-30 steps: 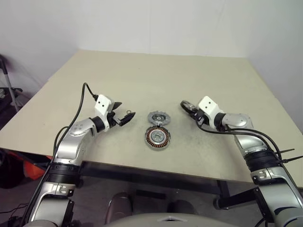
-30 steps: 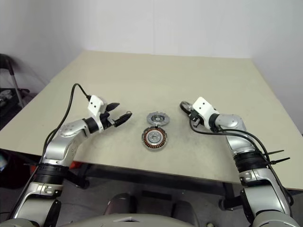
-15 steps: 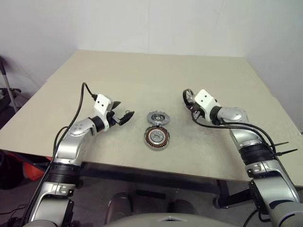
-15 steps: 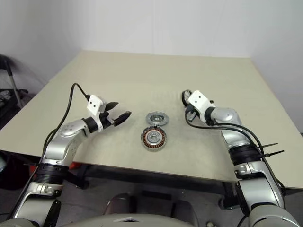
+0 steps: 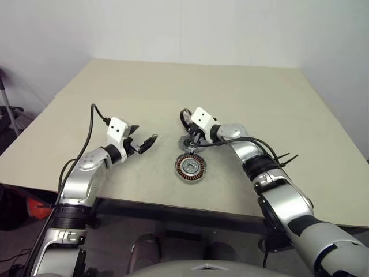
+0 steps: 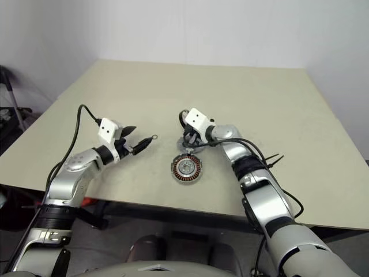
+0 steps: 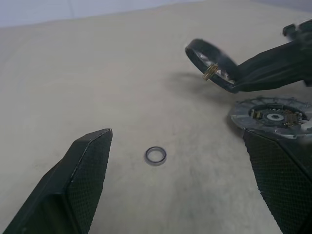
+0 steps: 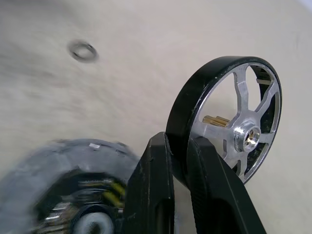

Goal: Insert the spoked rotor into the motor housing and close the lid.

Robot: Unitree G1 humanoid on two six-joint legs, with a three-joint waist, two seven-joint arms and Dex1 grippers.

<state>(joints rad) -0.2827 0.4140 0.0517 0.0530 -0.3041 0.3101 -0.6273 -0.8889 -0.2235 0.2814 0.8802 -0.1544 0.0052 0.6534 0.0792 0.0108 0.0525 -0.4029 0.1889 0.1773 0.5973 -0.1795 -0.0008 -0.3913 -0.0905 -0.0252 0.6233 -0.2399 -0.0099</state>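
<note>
My right gripper (image 8: pixel 178 161) is shut on the dark rim of the spoked rotor (image 8: pixel 229 112), holding it on edge just above the table. The rotor (image 5: pixel 184 118) hangs over the far side of the grey notched lid (image 5: pixel 189 144), which lies flat at mid-table. Right in front of the lid sits the motor housing (image 5: pixel 191 167), its copper windings facing up. My left gripper (image 5: pixel 144 142) is open, level and low, to the left of the lid and apart from it. The rotor (image 7: pixel 210 62) and lid (image 7: pixel 273 114) also appear beyond its fingers.
A small loose metal ring (image 7: pixel 155 155) lies on the table between my left gripper's fingers. The beige table (image 5: pixel 230 86) stretches wide behind the parts. Its front edge runs close below the housing.
My right arm has swung to the left with the rotor, from the table's right side to over the lid. The left gripper drew back slightly leftward and stays open.
</note>
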